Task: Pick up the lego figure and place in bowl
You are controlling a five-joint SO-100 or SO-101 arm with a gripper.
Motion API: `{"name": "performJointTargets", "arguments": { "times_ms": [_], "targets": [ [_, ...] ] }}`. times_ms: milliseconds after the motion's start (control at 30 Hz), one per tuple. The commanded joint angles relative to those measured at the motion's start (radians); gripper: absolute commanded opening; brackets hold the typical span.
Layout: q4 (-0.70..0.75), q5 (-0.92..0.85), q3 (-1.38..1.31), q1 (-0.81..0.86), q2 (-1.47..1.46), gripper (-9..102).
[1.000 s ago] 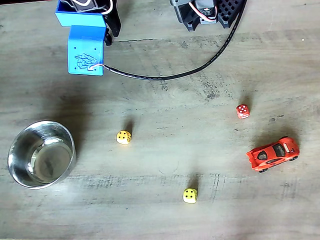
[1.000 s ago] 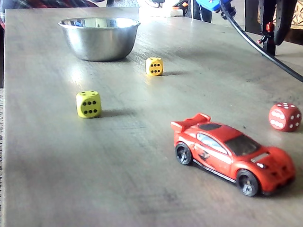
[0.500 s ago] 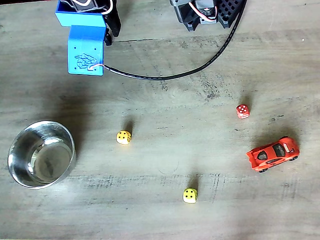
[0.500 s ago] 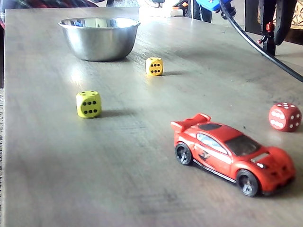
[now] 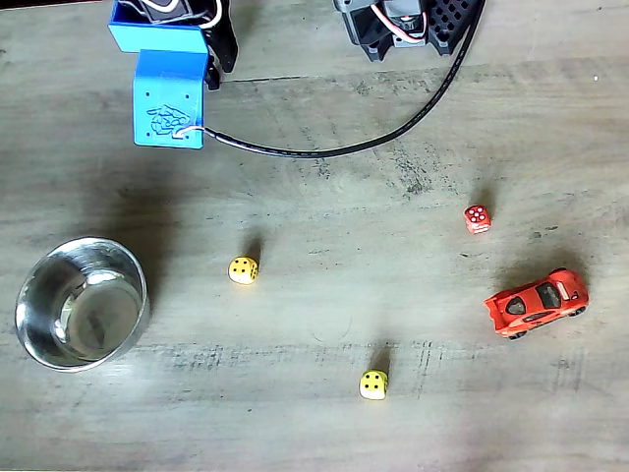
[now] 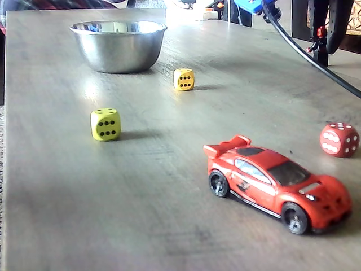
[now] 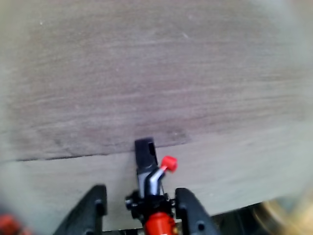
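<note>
In the wrist view the lego figure (image 7: 145, 164), black with a red head and a red hand, lies between the two black fingers of my gripper (image 7: 141, 192) at the bottom edge. The jaws stand apart, with a gap showing on each side of the figure. The shiny steel bowl (image 5: 29, 324) sits at the left of a fixed view, and the same bowl (image 6: 118, 53) stands at the far end of the table in the other. Nothing shows inside it. The arm's blue housing (image 5: 169, 98) hangs over the table's top left, well above the bowl in that view.
Two yellow dice (image 5: 244, 269) (image 5: 373, 384) lie mid-table. A red die (image 5: 477, 218) and a red toy car (image 5: 537, 303) sit to the right. A black cable (image 5: 334, 149) runs from the blue housing to the arm's base (image 5: 403, 25).
</note>
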Motion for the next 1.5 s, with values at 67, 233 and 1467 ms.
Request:
{"name": "performJointTargets", "arguments": {
  "times_ms": [67, 233, 1467],
  "targets": [
    [-0.011, -0.005, -0.054, -0.003, 0.000, 16],
    [-0.012, -0.005, -0.054, -0.002, 0.002, 13],
    [-0.021, 0.009, -0.328, -0.247, 0.040, -1]
  ]
}}
